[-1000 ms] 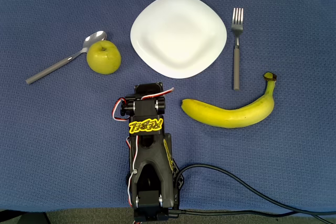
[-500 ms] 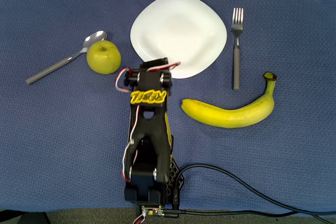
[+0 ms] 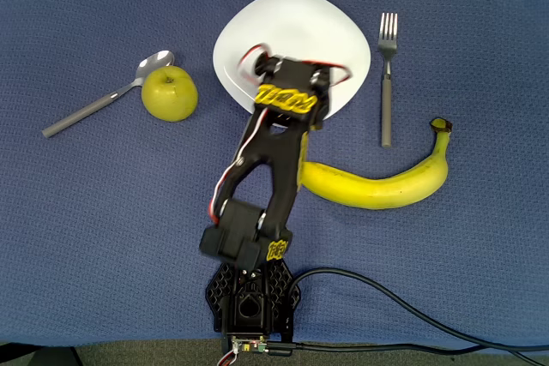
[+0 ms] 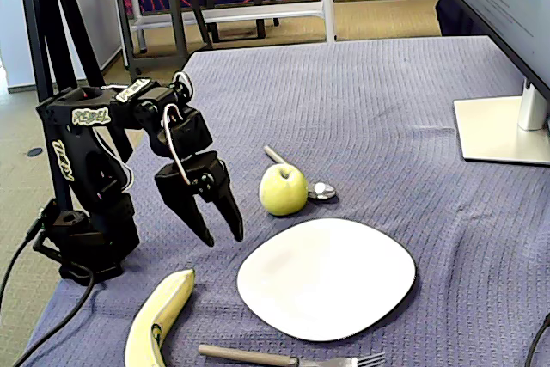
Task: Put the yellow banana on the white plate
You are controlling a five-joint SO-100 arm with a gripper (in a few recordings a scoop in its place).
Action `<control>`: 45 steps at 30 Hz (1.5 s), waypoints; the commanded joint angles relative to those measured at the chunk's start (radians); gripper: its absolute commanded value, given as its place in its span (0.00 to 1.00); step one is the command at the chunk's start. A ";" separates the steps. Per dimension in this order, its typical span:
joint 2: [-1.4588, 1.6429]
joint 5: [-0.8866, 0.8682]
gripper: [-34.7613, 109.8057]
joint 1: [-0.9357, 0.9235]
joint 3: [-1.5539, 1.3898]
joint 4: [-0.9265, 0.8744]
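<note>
Two views to go through. Overhead view first: the black arm (image 3: 270,156) reaches up the frame from its base at the bottom edge, and its upper end sits over the lower part of the white plate (image 3: 292,27). The yellow banana (image 3: 386,182) lies on the blue cloth of the desk (image 3: 86,237), down and right of the plate, stem tip at its upper right end, and the arm covers its left end. A fork (image 3: 387,75) lies just right of the plate, a yellow-green apple (image 3: 169,93) to its left with a spoon (image 3: 103,102) touching it.

Fixed view: the end effector (image 4: 222,236) hangs in the air with its two fingers pointing down, parted a little, nothing between them. It's left of the plate (image 4: 326,277) and above the banana (image 4: 159,320), which lies on the cloth at the bottom left, not on the plate. The apple (image 4: 283,189) sits behind the plate, and a monitor stand (image 4: 503,131) is at the right.
</note>
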State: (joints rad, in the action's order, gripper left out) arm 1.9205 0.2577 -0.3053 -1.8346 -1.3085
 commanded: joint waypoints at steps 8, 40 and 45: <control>-0.138 -0.041 0.31 -0.104 0.178 -0.278; -0.307 0.877 0.38 -0.621 0.268 -0.250; -0.339 1.046 0.38 -0.689 0.290 -0.247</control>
State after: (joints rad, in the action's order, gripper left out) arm 1.5846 1.1934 -0.9603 -1.6030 -1.5723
